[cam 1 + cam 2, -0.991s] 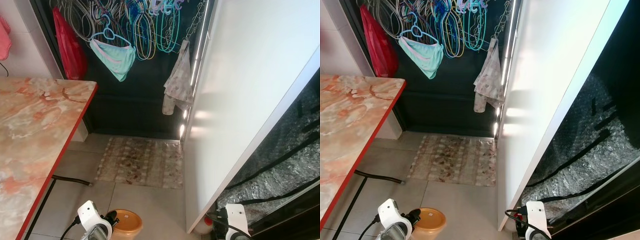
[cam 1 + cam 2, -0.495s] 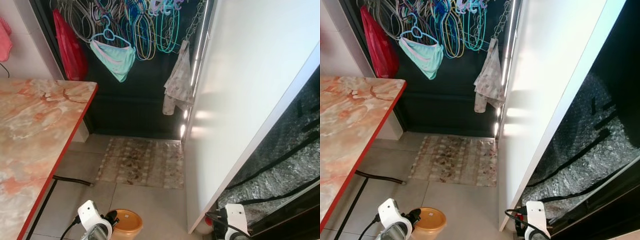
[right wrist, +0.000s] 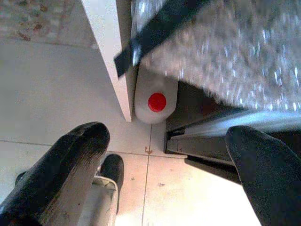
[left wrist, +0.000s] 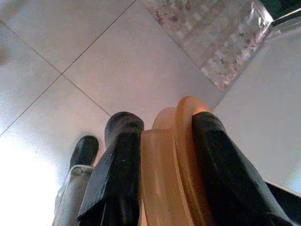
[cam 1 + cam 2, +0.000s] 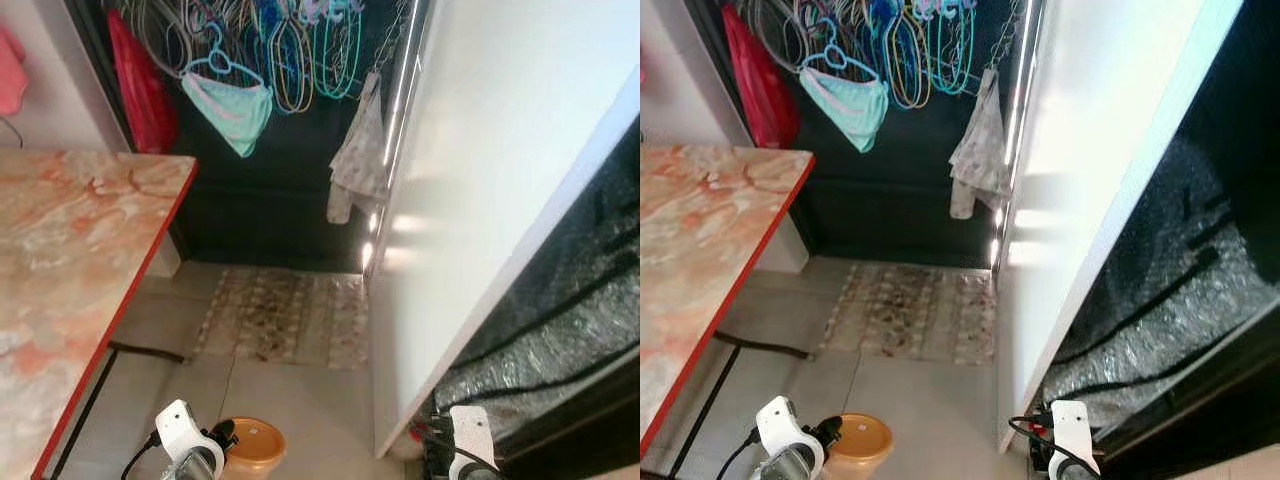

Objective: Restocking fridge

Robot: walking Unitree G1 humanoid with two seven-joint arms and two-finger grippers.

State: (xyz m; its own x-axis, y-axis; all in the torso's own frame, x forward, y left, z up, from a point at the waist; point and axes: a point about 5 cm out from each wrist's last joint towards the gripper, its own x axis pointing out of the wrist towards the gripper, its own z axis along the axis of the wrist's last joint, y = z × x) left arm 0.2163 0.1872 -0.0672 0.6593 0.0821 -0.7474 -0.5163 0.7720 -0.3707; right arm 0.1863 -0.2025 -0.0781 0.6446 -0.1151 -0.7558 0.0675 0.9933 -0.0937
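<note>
The fridge door (image 5: 480, 200), a tall white panel, stands open on the right side of the scene, with a dark surface wrapped in bubble wrap (image 5: 1150, 320) and crossed by black tape behind it on the far right. Low at the near edge, the left gripper (image 4: 162, 160) is clamped on an orange container (image 5: 252, 447), its two black fingers (image 4: 117, 174) pressing the round rim from either side above the tiled floor (image 5: 290, 410). The right gripper (image 3: 164, 155) hangs spread wide with nothing between its fingers, near the foot of the door. Below it, a white bottle with a red cap (image 3: 156, 101) stands on the floor, tucked against the bottom corner of the door and beside a metal rail. On the left, a marble table (image 5: 70, 270) with a red edge reaches toward the near side. A patterned mat (image 5: 285, 315) lies on the floor farther off, before a dark doorway where coloured hangers (image 5: 290, 50), a teal garment (image 5: 235, 105), a red bag (image 5: 140, 90) and a pale cloth (image 5: 360, 160) hang.
</note>
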